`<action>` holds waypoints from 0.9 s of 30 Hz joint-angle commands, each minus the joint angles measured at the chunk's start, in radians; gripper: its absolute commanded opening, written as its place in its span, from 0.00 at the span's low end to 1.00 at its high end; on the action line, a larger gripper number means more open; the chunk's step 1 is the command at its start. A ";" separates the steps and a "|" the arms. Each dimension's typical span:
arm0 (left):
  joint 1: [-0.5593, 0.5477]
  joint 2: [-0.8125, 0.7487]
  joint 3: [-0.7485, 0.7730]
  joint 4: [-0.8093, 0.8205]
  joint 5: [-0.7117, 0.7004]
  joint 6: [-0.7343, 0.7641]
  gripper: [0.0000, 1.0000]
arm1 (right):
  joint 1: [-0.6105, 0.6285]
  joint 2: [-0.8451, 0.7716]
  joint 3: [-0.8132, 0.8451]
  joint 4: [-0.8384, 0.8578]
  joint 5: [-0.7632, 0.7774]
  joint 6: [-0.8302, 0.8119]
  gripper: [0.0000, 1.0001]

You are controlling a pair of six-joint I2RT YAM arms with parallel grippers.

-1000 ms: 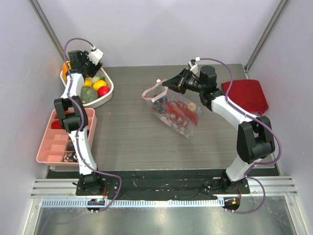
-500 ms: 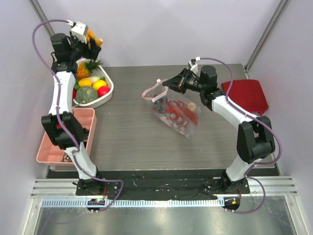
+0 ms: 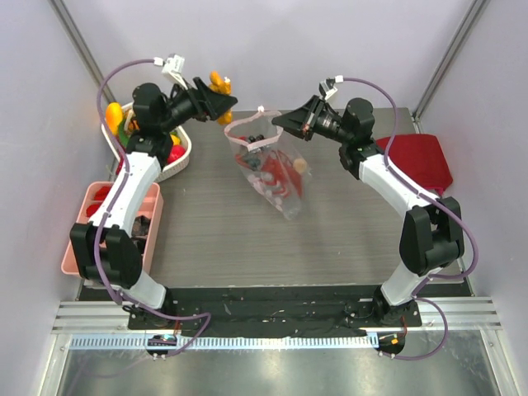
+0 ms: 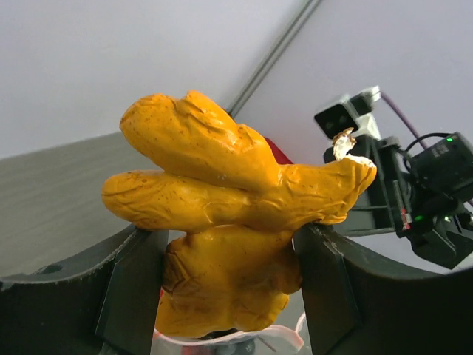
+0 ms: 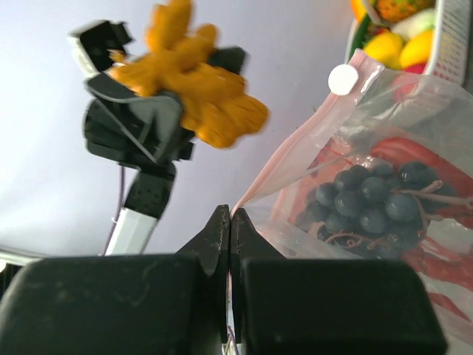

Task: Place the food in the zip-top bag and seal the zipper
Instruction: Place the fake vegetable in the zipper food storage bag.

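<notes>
Between its two dark fingers the left gripper (image 3: 221, 94) (image 4: 229, 290) is clamped on a knobbly yellow-orange piece (image 3: 218, 82) (image 4: 222, 214), gripped by its lower lump, with the lobes sticking out above and to both sides. It is held up in the air, just left of the bag's mouth and apart from it. Facing it, the right gripper (image 3: 285, 124) (image 5: 229, 220) is closed tight, pinching one edge of the bag (image 3: 279, 183) (image 5: 392, 118) at the mouth and holding it up. The zipper (image 3: 246, 143) (image 5: 292, 148) is unsealed, its pink strip looping open toward the left arm, with a small white round tab (image 5: 342, 78) at one end. Below the grip the bag hangs slanting down toward the table (image 3: 214, 231); whether its lower corner touches cannot be told. Inside lie the red lobster (image 3: 283, 175) (image 5: 436, 266), a dark bunch of grapes (image 5: 369, 200) and a small beige piece (image 3: 300, 165). Behind the left arm stands the white basket (image 3: 178, 162) with bright fruit, a pink tray (image 3: 76, 247) lies at the table's left edge, and a red cloth (image 3: 417, 161) lies at the far right.
</notes>
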 commanded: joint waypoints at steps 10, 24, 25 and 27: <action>-0.191 -0.067 -0.079 0.130 -0.258 -0.323 0.20 | 0.052 0.000 0.130 0.172 0.024 0.070 0.01; -0.197 -0.082 -0.188 0.113 -0.281 -0.575 0.32 | 0.052 -0.017 0.174 0.177 0.041 0.091 0.01; -0.197 -0.085 -0.189 0.106 -0.275 -0.575 0.32 | 0.052 -0.018 0.179 0.174 0.043 0.090 0.01; -0.206 -0.094 -0.200 0.093 -0.254 -0.573 0.36 | 0.052 -0.018 0.179 0.175 0.047 0.088 0.01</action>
